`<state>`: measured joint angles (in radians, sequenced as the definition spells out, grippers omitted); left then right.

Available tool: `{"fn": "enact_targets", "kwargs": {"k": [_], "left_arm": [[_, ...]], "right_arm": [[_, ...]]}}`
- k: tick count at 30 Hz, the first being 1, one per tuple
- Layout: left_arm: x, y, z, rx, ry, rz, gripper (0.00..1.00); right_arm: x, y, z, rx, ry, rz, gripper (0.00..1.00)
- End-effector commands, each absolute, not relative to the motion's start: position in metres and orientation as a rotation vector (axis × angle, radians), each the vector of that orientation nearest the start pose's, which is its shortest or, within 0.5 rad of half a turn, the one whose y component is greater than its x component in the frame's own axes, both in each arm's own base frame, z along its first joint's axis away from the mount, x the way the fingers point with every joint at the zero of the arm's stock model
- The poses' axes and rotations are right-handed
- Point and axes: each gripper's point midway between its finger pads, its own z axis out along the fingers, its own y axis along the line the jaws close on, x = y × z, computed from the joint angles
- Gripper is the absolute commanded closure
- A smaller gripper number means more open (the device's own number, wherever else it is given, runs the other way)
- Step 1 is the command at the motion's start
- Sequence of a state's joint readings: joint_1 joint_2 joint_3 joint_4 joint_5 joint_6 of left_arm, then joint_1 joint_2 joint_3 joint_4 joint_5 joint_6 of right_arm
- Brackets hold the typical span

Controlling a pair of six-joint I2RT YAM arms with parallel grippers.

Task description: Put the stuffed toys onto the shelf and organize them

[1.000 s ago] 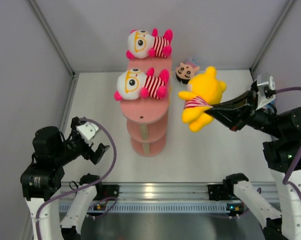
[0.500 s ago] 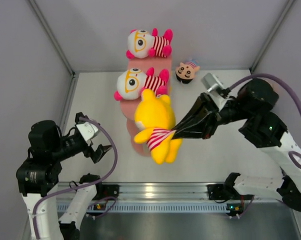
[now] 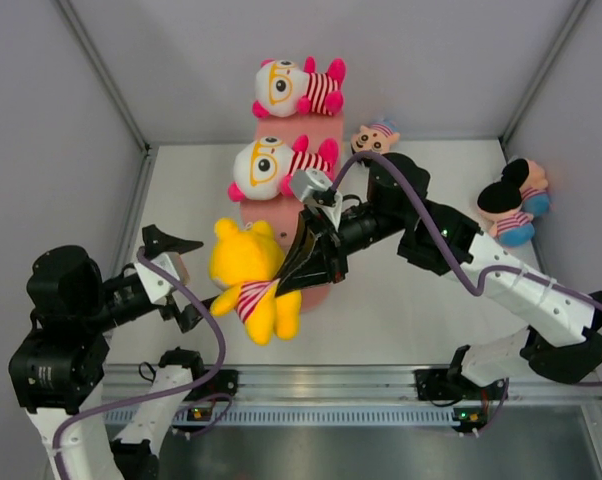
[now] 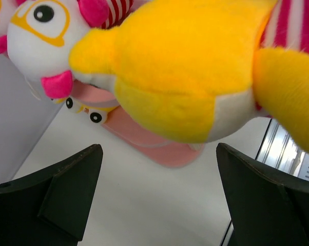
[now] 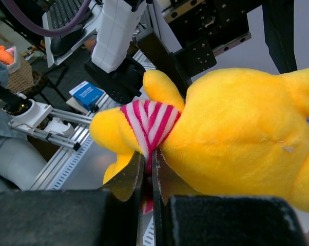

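Right pincer (image 3: pixel 277 287) grips the yellow bear (image 3: pixel 243 262) by its shirt at the shelf's (image 3: pixel 273 212) seven o'clock, left pincer (image 3: pixel 181 278) gaping beside it; handing it to the left pincer seemingly comes next.

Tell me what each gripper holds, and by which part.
The right gripper pinches the yellow bear by its red-white striped shirt. The left gripper is open and holds nothing.

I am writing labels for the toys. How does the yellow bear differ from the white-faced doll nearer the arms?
The yellow bear hangs in the air, pinched by its shirt between the right fingers; the nearer white-faced doll lies on the shelf's top tier. The bear is yellow; the doll has a white face, orange glasses and pink limbs. Both wear red-white striped shirts.
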<state>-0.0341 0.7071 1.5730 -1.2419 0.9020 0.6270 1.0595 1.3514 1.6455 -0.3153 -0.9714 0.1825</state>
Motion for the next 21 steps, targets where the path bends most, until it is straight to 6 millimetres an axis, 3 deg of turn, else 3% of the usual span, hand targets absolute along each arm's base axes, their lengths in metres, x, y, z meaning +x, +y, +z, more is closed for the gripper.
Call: {"fn": "enact_targets", "kwargs": {"k": [1, 7, 9, 10, 11, 13, 15, 21], "left_arm": [[0.089, -0.140, 0.429, 1.151, 1.345, -0.546, 0.01], [0.076, -0.153, 0.444, 1.200, 1.265, -0.648, 0.01], [0.070, -0.156, 0.450, 1.217, 1.232, -0.676, 0.06], [0.070, -0.157, 0.450, 1.221, 1.228, -0.692, 0.16], [0.068, -0.158, 0.451, 1.227, 1.220, -0.702, 0.39], [0.065, -0.160, 0.450, 1.238, 1.207, -0.732, 0.63], [0.064, -0.161, 0.449, 1.238, 1.206, -0.736, 0.99], [0.063, -0.159, 0.441, 1.222, 1.237, -0.733, 1.00]], "right_arm": [[0.022, 0.367, 0.492, -1.510, 0.950, 1.664, 1.00], [0.019, 0.378, 0.486, -1.531, 0.949, 1.695, 1.00], [0.017, 0.381, 0.489, -1.535, 0.929, 1.703, 1.00], [0.017, 0.383, 0.488, -1.536, 0.926, 1.709, 1.00], [0.016, 0.384, 0.489, -1.541, 0.921, 1.718, 1.00], [0.016, 0.387, 0.488, -1.544, 0.920, 1.734, 1.00], [0.016, 0.390, 0.487, -1.547, 0.924, 1.741, 1.00], [0.016, 0.391, 0.487, -1.540, 0.926, 1.745, 0.98]]}}
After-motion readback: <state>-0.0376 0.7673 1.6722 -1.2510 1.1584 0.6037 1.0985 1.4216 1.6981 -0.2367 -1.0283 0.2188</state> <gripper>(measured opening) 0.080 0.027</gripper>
